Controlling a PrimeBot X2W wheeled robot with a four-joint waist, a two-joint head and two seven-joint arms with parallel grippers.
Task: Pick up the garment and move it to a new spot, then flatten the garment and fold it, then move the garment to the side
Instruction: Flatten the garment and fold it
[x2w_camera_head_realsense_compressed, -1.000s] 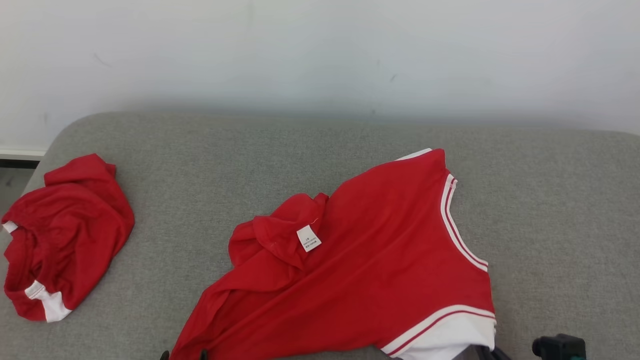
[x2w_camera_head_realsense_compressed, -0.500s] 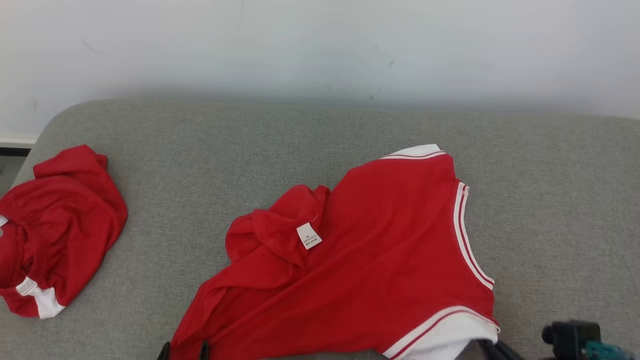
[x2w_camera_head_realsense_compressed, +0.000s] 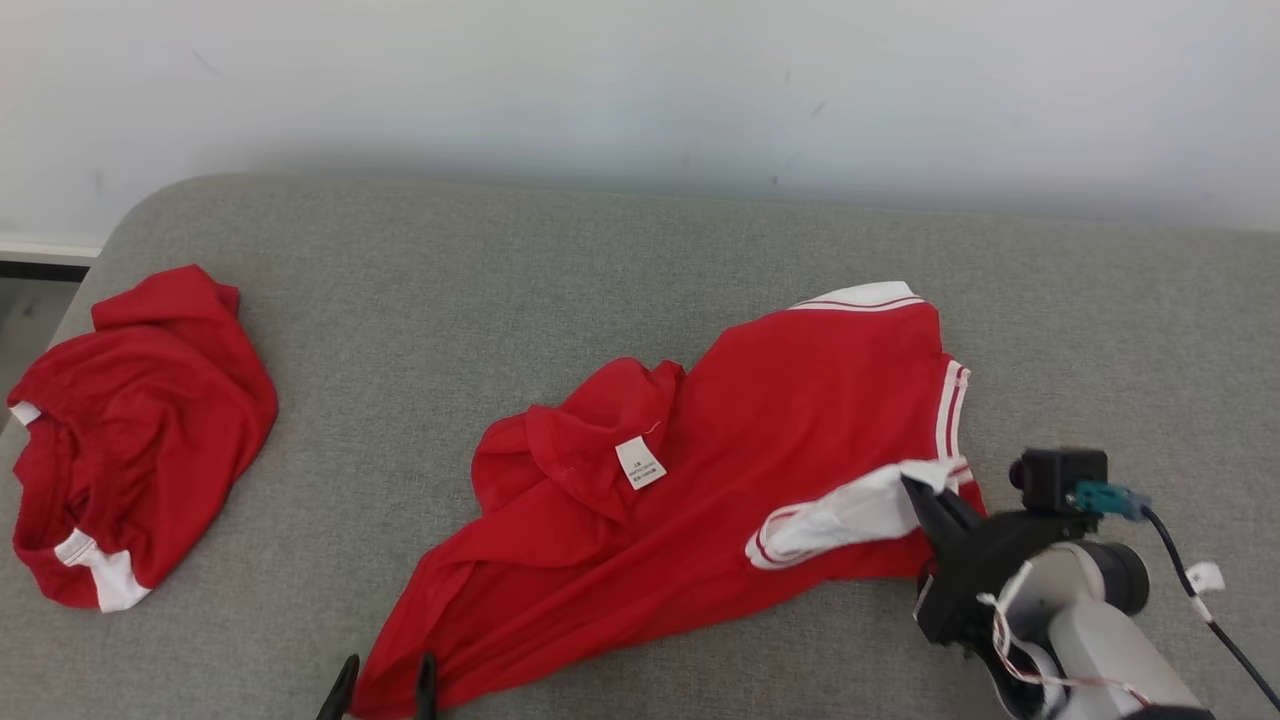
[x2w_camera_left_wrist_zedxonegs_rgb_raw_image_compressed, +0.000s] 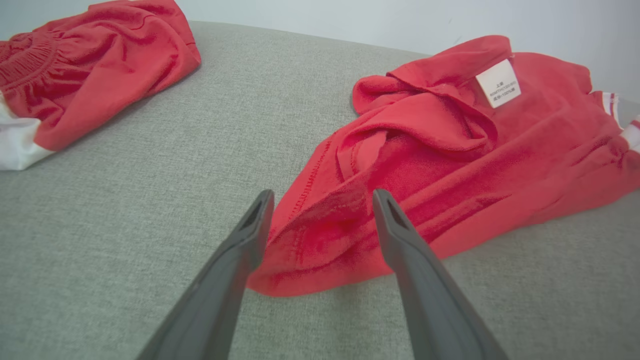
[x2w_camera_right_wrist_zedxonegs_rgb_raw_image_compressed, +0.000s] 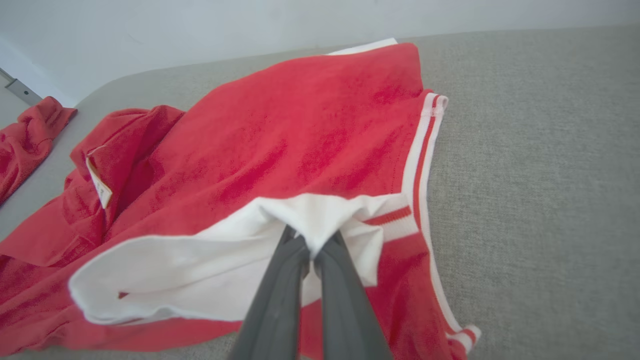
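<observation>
One red garment (x2w_camera_head_realsense_compressed: 760, 450) lies rumpled at centre frame in the head view, on a grey padded surface (x2w_camera_head_realsense_compressed: 500, 270). It looks soft, light and limp, so it will likely sag and bunch wherever it is unsupported; hems and corners seem the best holds. The right gripper (x2w_camera_right_wrist_zedxonegs_rgb_raw_image_compressed: 312, 240) is clamped tight on its white sleeve band (x2w_camera_right_wrist_zedxonegs_rgb_raw_image_compressed: 200, 265), holding that raised. The left gripper (x2w_camera_left_wrist_zedxonegs_rgb_raw_image_compressed: 322, 197), jaws spread wide, straddles the lower hem corner and grips nothing. A second red garment (x2w_camera_head_realsense_compressed: 140, 430) sits at far left.

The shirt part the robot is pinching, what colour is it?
White trim with a red stripe; clearest in right wrist view.
</observation>
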